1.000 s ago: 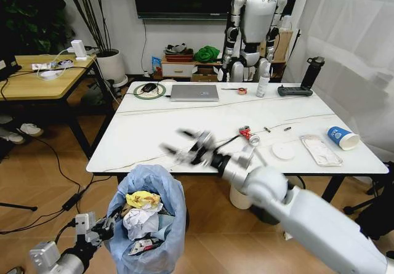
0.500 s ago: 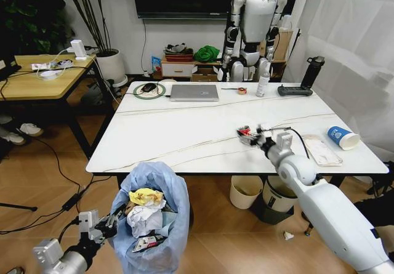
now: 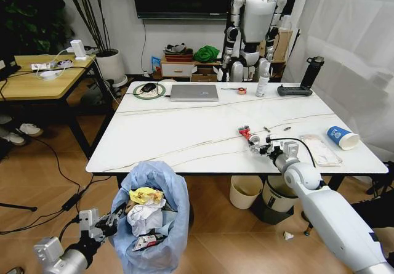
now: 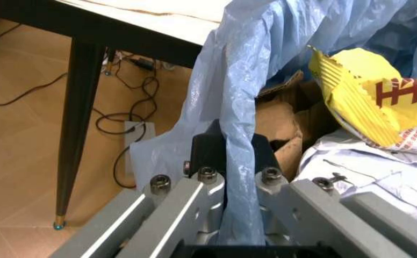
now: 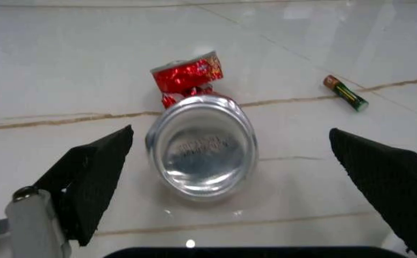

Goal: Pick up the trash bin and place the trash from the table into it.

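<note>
The trash bin, lined with a crinkled light-blue bag, hangs just off the near-left edge of the table. My left gripper is shut on its rim; the left wrist view shows the fingers clamping the blue liner. Inside lie a yellow wrapper, white tissue and brown cardboard. My right gripper stands open at the table's near right. Its pads flank a crushed red-and-silver can lying on the marble without touching it.
A blue paper cup, a pale wrapper and a white disc lie right of the can, a battery beyond it. Laptop and bottles stand at the far edge. Two bins sit under the table.
My right arm has swung from the table's front edge near the bin to the right, and its open gripper has come down around the can. The left gripper still holds the bin.
</note>
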